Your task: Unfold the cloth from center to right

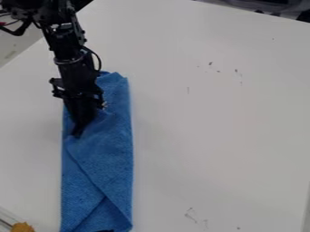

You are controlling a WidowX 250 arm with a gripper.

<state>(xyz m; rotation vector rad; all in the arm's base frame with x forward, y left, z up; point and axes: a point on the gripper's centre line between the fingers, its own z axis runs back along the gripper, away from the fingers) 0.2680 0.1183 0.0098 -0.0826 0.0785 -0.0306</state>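
One of each kind.
One blue cloth [115, 158], one yellow-orange item [23, 227] by the bench's [212, 118] lower-left edge, one black piece [105, 230] at the cloth's lower end.

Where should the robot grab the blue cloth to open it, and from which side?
I'd pinch the top layer of the blue cloth by its slanting edge, just below the gripper, coming from above and the picture's left. The cloth lies flat in a long folded strip, and that slanting edge looks loose, so it could probably lift and open to the right.
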